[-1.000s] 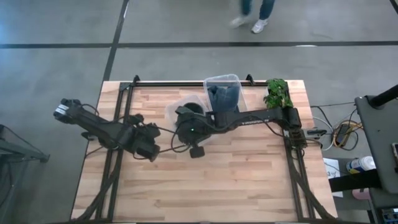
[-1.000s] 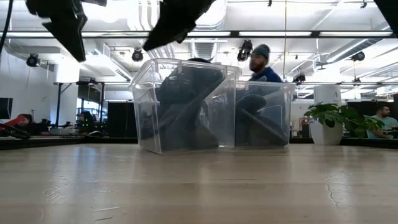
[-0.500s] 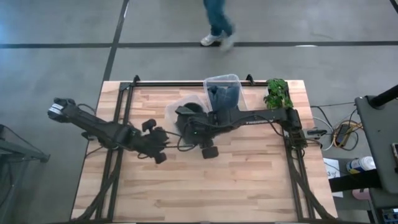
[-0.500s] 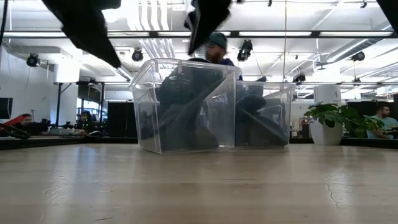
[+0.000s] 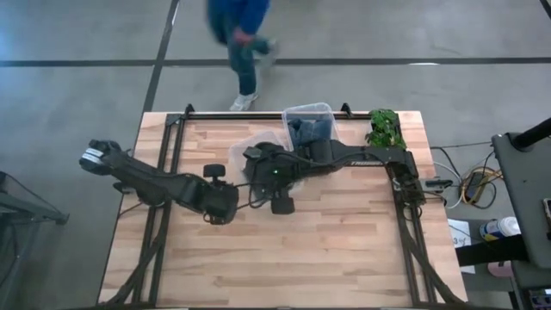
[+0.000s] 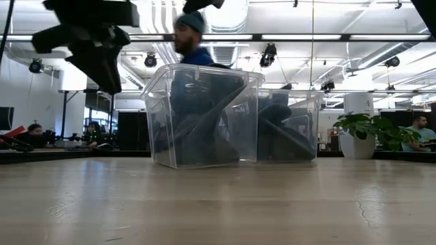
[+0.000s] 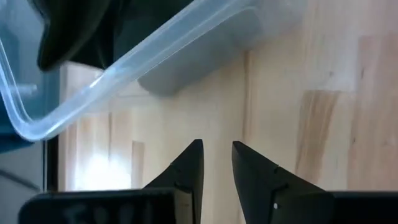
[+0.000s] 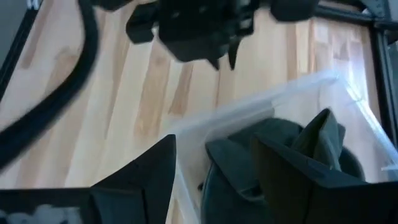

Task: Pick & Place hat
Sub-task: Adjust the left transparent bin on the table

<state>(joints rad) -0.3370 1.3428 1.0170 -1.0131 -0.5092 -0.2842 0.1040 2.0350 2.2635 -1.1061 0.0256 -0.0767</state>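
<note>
Nothing here can be read: a pale strip of lettering runs along the right arm (image 5: 362,158) in the high view, but the letters are too small to make out, and the clear bins (image 6: 204,116), the hat (image 8: 280,149) and the table (image 5: 344,241) carry no writing I can see

Dark hat (image 8: 273,149) (crumpled) in clear bin (image 8: 249,109)
</note>
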